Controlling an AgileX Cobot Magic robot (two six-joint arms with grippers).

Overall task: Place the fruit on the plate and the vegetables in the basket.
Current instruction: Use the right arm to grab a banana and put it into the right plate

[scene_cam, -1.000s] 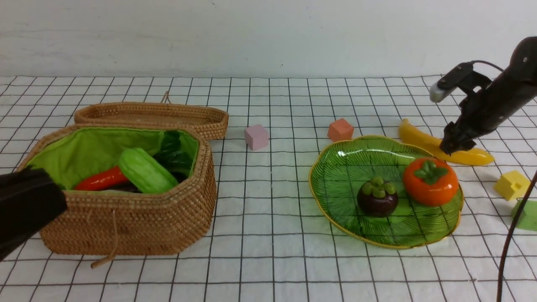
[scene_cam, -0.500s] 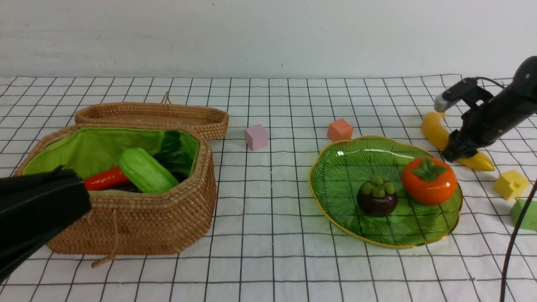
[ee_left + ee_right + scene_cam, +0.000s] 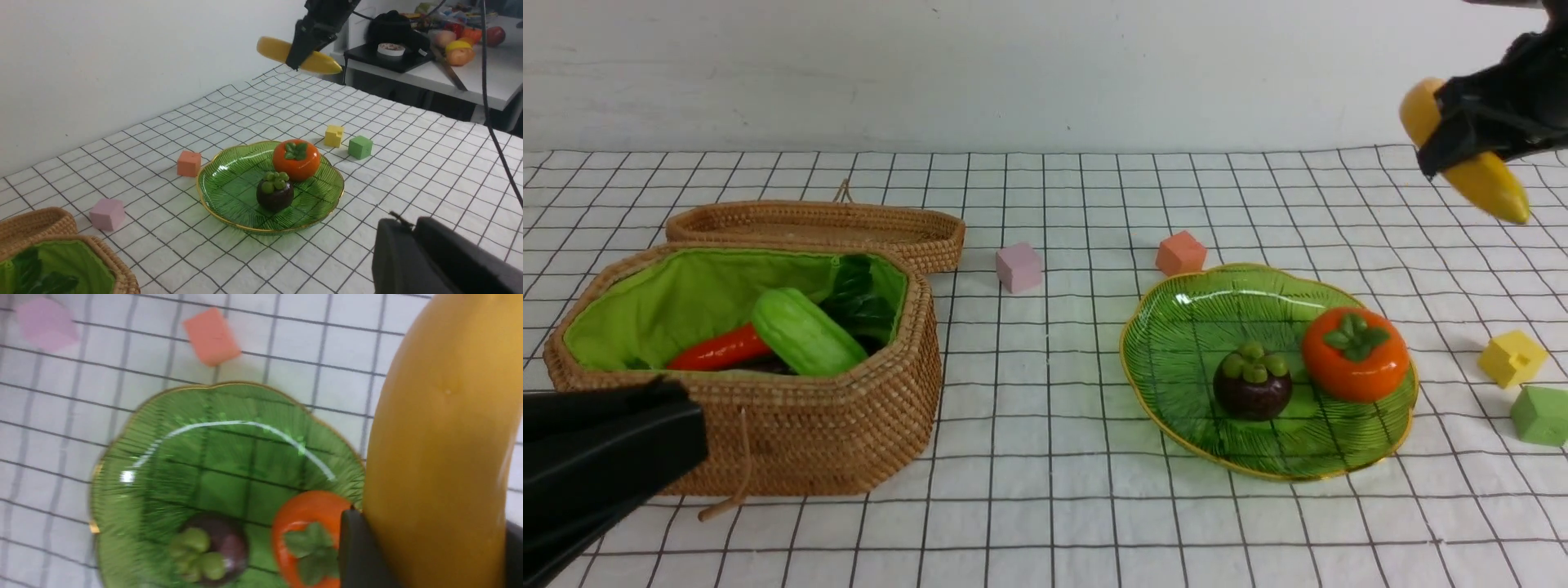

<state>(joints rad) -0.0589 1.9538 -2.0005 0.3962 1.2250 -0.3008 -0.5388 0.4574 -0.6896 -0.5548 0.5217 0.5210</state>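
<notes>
front: wide, facing wall | left wrist: oblique | right wrist: close overhead | shared: plate [image 3: 1176, 392]

- My right gripper [image 3: 1462, 147] hangs high at the far right, jaws clamped on the banana [image 3: 1490, 181].
- My left gripper [image 3: 596, 457] sits high, jaws together.

you see a glossy plastic-looking banana [image 3: 1486, 181], a translucent ribbed glass plate [image 3: 1176, 359], a rough woven wicker basket [image 3: 849, 425] lined with matt green cloth [image 3: 670, 302].
</notes>
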